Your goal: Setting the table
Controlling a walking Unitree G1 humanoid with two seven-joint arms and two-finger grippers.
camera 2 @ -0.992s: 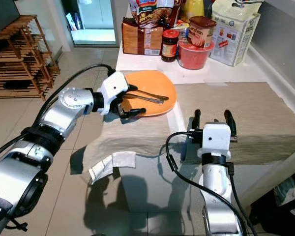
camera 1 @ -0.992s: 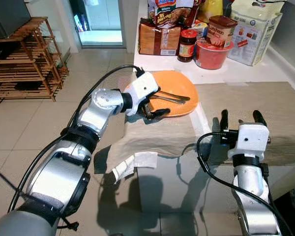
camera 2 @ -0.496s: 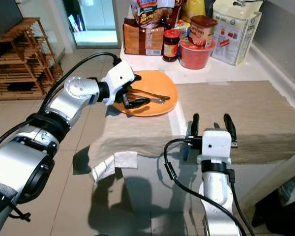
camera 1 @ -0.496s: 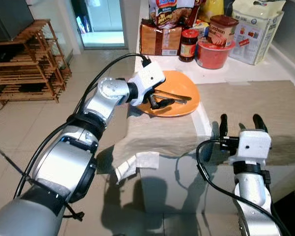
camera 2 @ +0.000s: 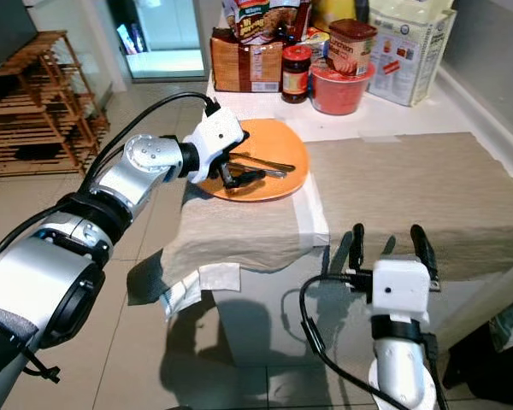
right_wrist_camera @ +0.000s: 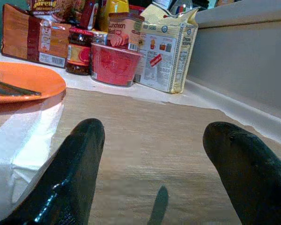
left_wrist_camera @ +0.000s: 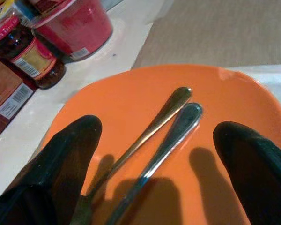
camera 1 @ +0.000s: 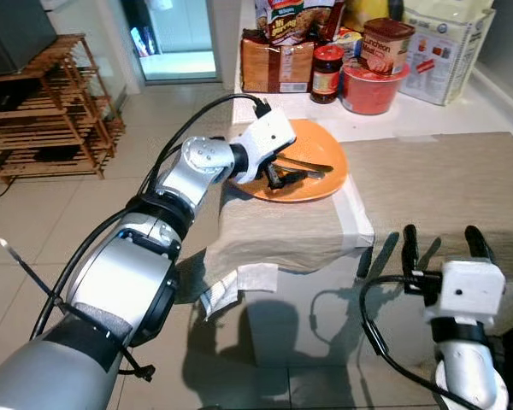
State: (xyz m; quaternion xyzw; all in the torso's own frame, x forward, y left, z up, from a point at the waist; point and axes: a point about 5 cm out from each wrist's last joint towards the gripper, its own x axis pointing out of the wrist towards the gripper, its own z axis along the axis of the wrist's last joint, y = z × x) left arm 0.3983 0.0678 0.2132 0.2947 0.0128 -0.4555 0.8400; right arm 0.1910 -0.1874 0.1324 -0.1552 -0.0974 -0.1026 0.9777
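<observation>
An orange plate (camera 1: 312,152) lies on the counter's left part, at the edge of a beige cloth (camera 1: 445,179). Two metal utensils (left_wrist_camera: 166,126) rest side by side across it, also seen as utensils (camera 1: 301,166). My left gripper (camera 1: 280,177) hovers open just over the plate, its black fingers (left_wrist_camera: 68,154) straddling the utensil handles without touching them. My right gripper (camera 1: 442,246) is open over the counter's near edge, with nothing between its fingers (right_wrist_camera: 82,154).
Food packages, a jar (camera 1: 327,61), a red tub (camera 1: 369,88) and a carton (camera 1: 449,47) crowd the counter's back. A strip of white tape (camera 1: 352,213) lies beside the plate. A wooden shelf (camera 1: 51,111) stands on the tiled floor at left. The cloth hangs over the counter's left edge.
My left gripper has moved from the plate's near rim to over the utensils. My right gripper has drawn back toward me, to the counter's edge.
</observation>
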